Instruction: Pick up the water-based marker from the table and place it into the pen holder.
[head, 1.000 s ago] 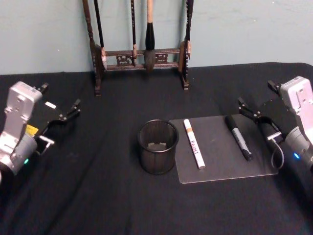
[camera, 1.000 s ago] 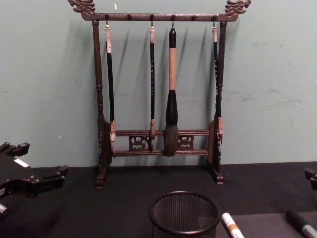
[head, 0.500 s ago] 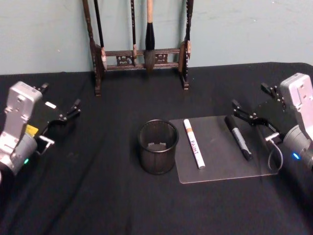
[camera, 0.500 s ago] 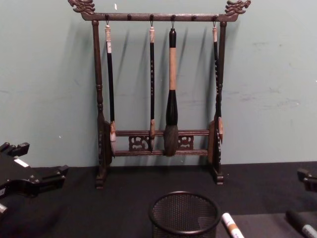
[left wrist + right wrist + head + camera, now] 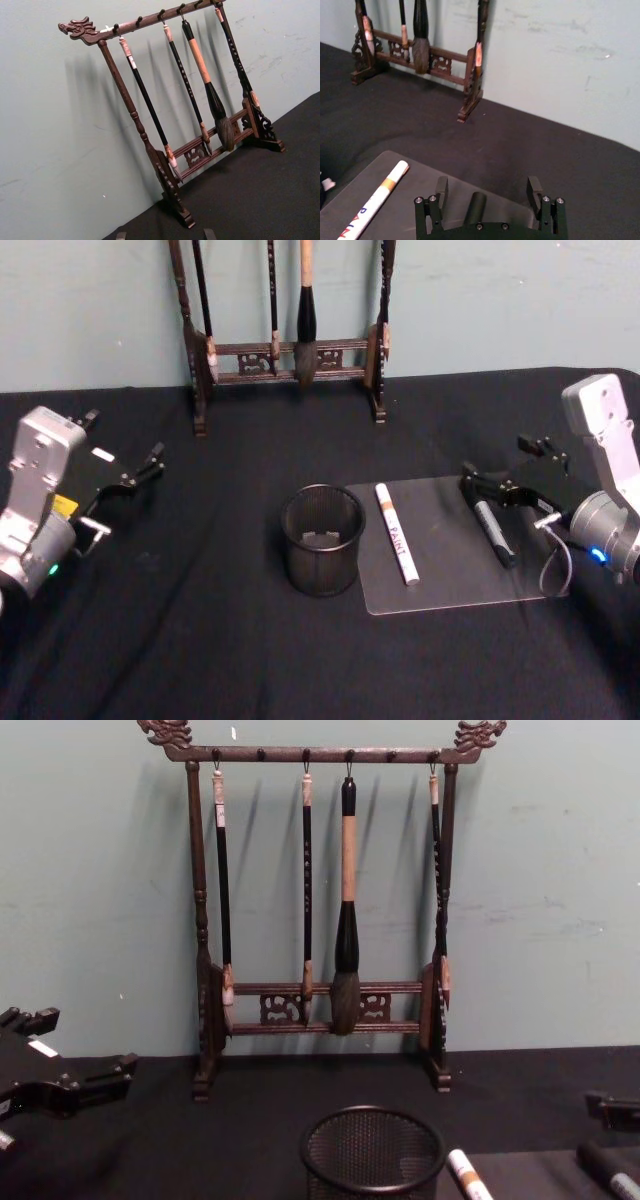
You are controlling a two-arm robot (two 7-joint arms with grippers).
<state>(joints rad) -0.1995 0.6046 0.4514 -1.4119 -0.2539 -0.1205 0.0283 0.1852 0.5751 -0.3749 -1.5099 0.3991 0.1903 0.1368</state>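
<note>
The water-based marker (image 5: 490,525), black with a grey label, lies on a clear mat (image 5: 450,575) right of the pen holder (image 5: 322,540), a black mesh cup. My right gripper (image 5: 497,462) is open just above the marker's far end. In the right wrist view the marker's tip (image 5: 476,204) sits between the spread fingers of the right gripper (image 5: 487,192). The chest view shows the pen holder (image 5: 372,1152) and the marker (image 5: 610,1172) at the bottom edge, with one right fingertip (image 5: 608,1107) above the marker. My left gripper (image 5: 125,435) rests open at the table's far left.
A white marker with an orange band (image 5: 397,533) lies on the mat between the holder and the black marker. A tall dark wooden brush rack (image 5: 285,350) stands at the back against the wall. Black cloth covers the table.
My right gripper has moved left and down from the mat's right edge until it straddles the black marker's far end. The left arm has not moved.
</note>
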